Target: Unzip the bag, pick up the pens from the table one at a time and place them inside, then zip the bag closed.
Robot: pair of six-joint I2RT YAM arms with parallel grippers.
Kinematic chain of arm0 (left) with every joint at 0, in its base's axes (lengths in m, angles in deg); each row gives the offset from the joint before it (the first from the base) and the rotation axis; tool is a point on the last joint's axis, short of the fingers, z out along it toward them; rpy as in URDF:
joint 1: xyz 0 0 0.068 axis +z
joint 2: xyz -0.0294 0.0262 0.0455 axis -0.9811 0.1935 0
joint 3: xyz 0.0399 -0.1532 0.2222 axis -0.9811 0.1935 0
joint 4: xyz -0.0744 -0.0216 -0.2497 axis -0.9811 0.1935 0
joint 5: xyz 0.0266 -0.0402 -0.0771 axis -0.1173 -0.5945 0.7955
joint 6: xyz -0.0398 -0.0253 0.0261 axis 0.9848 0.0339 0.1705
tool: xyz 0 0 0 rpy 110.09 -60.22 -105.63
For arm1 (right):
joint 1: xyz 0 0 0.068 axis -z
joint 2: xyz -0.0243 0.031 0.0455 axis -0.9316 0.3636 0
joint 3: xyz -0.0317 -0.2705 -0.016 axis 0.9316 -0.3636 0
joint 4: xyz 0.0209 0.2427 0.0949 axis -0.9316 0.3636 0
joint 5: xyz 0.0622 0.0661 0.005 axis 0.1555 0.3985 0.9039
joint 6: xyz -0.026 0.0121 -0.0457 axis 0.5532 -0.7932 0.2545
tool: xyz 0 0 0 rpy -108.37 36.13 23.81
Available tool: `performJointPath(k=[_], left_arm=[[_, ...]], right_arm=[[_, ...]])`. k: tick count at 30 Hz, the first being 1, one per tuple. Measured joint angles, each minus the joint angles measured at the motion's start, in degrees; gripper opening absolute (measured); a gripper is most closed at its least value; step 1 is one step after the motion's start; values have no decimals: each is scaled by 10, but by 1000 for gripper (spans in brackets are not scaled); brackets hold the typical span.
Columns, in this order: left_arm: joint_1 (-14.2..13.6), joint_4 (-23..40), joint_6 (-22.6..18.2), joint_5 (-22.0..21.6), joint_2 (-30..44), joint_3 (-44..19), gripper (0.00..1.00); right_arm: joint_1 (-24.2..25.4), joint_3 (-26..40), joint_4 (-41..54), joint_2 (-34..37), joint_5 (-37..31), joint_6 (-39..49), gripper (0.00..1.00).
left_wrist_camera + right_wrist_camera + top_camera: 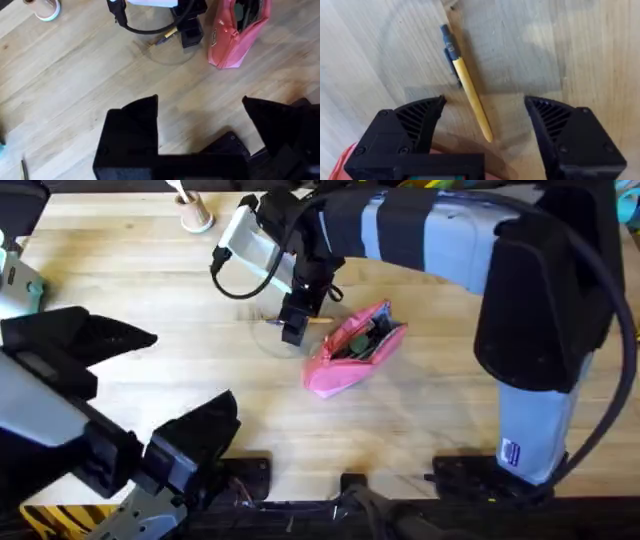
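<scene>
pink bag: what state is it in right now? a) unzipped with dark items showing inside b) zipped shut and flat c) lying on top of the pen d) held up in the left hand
a: the pink bag lies on the table with its zipper gaping and dark items showing inside.

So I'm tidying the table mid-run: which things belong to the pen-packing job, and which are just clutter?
Job:
- pink bag, unzipped
- pen on the table, under the open right end effector

Clutter:
- small beige cup with white sticks
</scene>
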Motion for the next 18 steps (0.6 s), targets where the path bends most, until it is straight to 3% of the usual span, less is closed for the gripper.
performJointPath(k=[6, 8, 13, 14, 18], left_arm=[[0, 0, 0, 0, 0, 0, 991], [0, 0, -2, 0, 0, 0, 991], [0, 0, -2, 0, 0, 0, 992], [0, 0, -2, 0, 0, 0, 991], [0, 0, -2, 0, 0, 0, 991]], right_arm=[[-1, 0, 7, 0, -2, -5, 991], [-2, 0, 11, 0, 0, -5, 782], [-9, 0, 7, 0, -9, -3, 101], [-9, 1, 5, 0, -8, -4, 56], [-7, 1, 3, -1, -7, -4, 40]])
